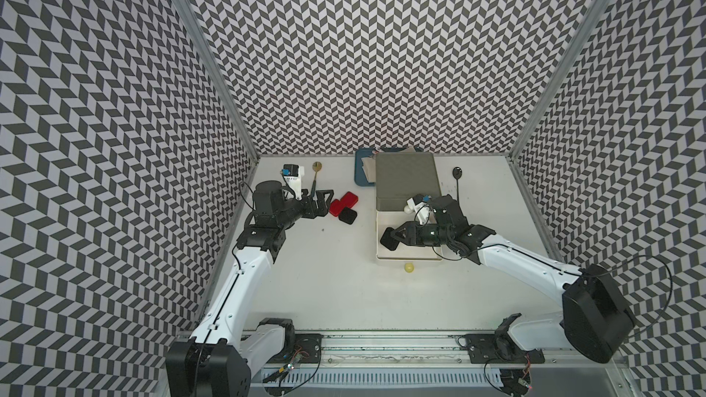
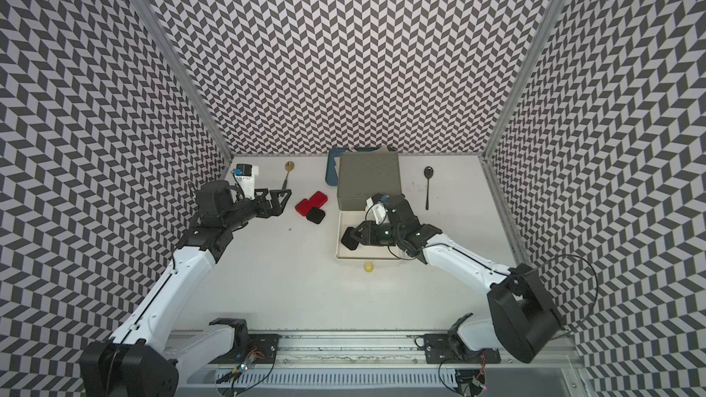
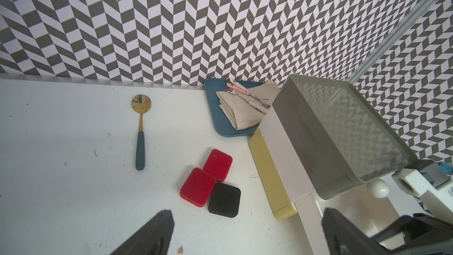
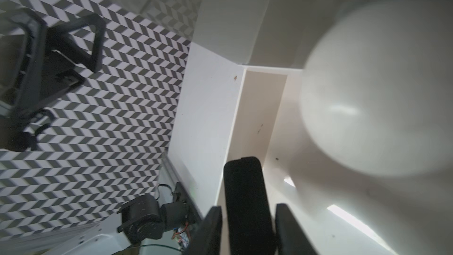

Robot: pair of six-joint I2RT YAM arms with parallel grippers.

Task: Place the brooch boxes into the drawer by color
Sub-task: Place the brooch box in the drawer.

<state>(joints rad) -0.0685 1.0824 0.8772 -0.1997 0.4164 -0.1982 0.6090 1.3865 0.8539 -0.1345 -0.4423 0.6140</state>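
Left tool (image 1: 324,203): fully open, empty. Right tool (image 1: 393,239): jaws parted beside black brooch box (image 4: 245,192), above pulled-out white drawer (image 1: 412,259).

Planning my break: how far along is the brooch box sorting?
Partway. No blue boxes show, so they may already be stowed. In hand: the right gripper has a black box down in the pulled-out white drawer, jaws slightly clear of its sides. To do: two red boxes and a second black box lie on the table near the open left gripper.
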